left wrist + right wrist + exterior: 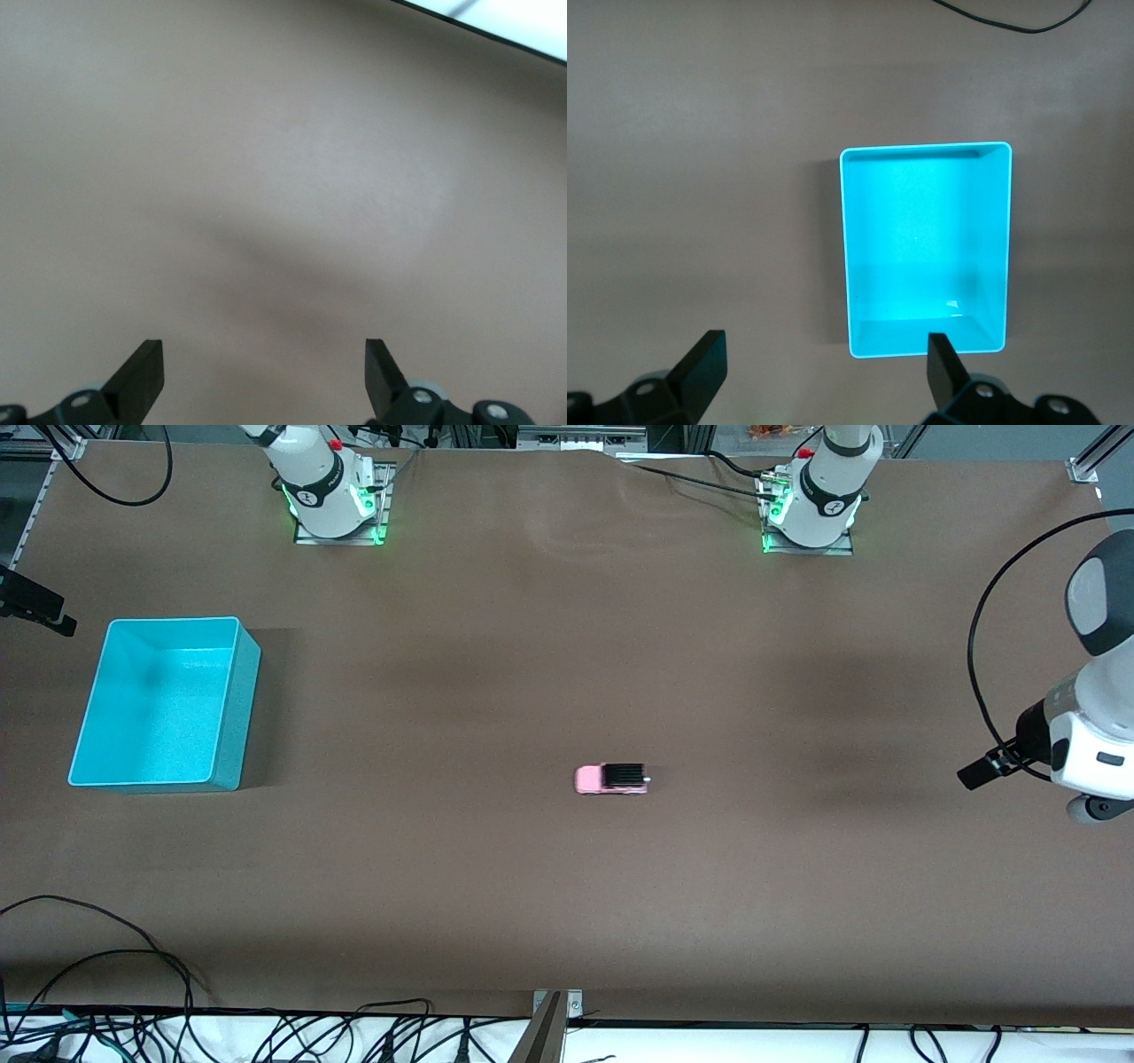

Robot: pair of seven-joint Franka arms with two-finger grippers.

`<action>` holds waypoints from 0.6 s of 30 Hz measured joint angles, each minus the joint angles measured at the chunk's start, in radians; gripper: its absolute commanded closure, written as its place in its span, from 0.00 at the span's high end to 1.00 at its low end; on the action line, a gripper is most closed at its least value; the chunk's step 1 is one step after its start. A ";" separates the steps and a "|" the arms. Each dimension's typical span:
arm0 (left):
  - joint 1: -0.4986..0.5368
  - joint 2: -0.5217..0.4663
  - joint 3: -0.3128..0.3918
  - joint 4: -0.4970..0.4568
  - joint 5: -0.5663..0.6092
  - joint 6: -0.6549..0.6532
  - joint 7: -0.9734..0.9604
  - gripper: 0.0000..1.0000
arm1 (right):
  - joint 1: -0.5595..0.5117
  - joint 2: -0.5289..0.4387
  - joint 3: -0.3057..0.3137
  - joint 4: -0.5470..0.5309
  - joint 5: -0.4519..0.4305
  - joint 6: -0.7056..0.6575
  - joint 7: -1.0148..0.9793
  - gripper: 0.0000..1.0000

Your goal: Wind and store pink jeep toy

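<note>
The pink jeep toy (611, 779) stands on its wheels in the middle of the brown table, its black roof toward the left arm's end. Neither wrist view shows it. My left gripper (264, 350) is open over bare table with nothing between its fingers. That arm's white wrist (1094, 740) hangs at the left arm's end of the table, well apart from the jeep. My right gripper (824, 341) is open and empty, high over the table beside the teal bin (926, 149).
The teal bin (239, 708) stands at the right arm's end of the table with nothing in it. Both arm bases (332, 491) (819, 500) stand along the edge farthest from the front camera. Cables (266, 1032) lie along the nearest edge.
</note>
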 measured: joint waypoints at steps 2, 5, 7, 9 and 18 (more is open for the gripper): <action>0.013 -0.007 0.001 0.009 -0.022 0.000 0.092 1.00 | 0.000 0.000 0.000 0.000 0.000 0.000 0.000 1.00; 0.030 -0.013 0.002 0.032 -0.036 -0.009 0.192 1.00 | 0.001 0.000 0.001 0.000 0.000 -0.001 0.000 1.00; 0.036 -0.016 0.002 0.044 -0.040 -0.022 0.229 1.00 | 0.002 0.000 0.002 0.000 0.000 -0.001 0.000 1.00; 0.037 -0.019 0.002 0.050 -0.041 -0.031 0.251 1.00 | 0.004 0.000 0.004 0.000 0.000 -0.001 0.000 1.00; 0.034 -0.019 -0.003 0.052 -0.041 -0.041 0.357 1.00 | 0.008 0.003 0.007 0.000 0.000 -0.002 0.000 1.00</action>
